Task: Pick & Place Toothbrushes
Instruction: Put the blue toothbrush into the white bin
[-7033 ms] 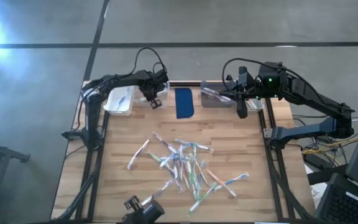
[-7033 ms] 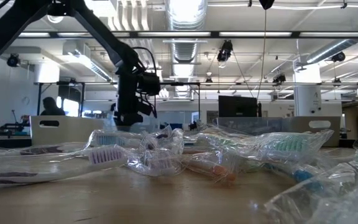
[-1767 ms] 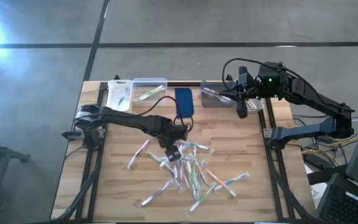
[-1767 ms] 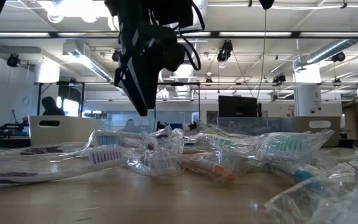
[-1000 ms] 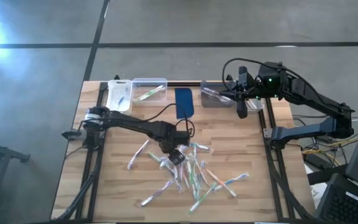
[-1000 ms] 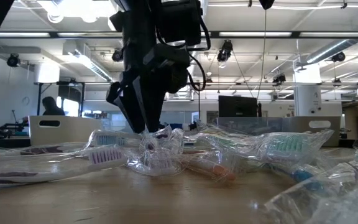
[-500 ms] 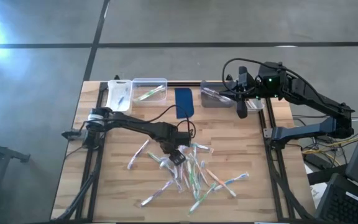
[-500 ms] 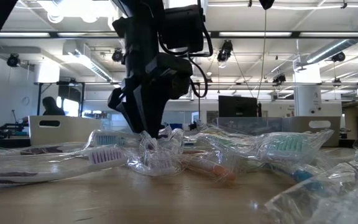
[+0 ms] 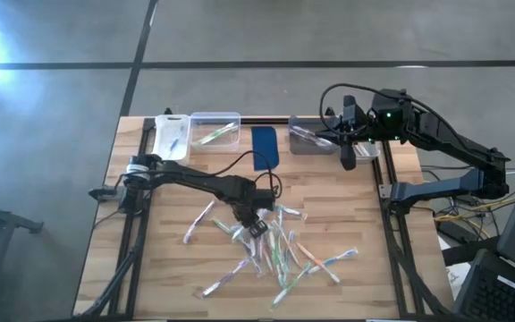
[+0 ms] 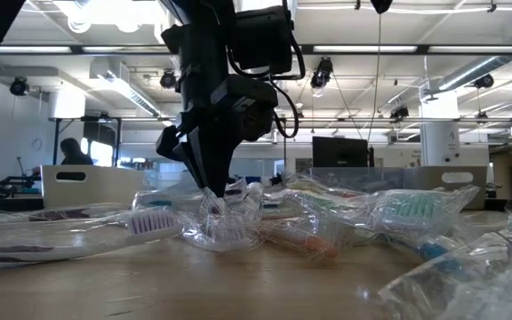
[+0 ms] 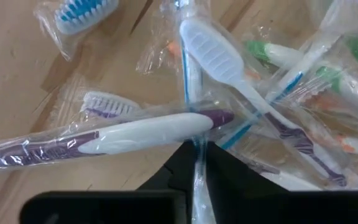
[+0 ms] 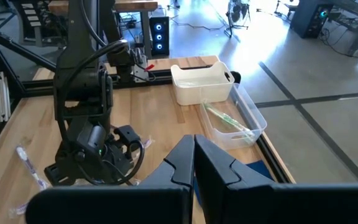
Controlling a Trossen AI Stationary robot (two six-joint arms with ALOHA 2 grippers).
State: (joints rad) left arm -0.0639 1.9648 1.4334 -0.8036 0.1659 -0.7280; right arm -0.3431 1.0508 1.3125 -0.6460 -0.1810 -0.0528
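The left end effector [image 9: 256, 224] is down in the heap of wrapped toothbrushes [image 9: 275, 243] at the middle of the surface [image 9: 168, 268], its fingers pinched on one blue-striped wrapped brush [image 11: 194, 134] so it can be lifted out. The right end effector [image 9: 348, 163], clenched and empty, waits near the grey bin [image 9: 311, 141] at the far edge.

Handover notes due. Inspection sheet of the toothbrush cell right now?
Surface: wooden table, bare around the pile.
Job's things: wrapped toothbrushes heaped mid-table; a few already in the white bin, clear bin and grey bin.
Clutter: dark blue pad between the bins.
Grippers: left gripper down in the pile, shut on one wrapped toothbrush; right gripper shut, empty, parked by the grey bin.
Cables: black cable looping over the left arm.
Surroundings: a person seated far behind the table.
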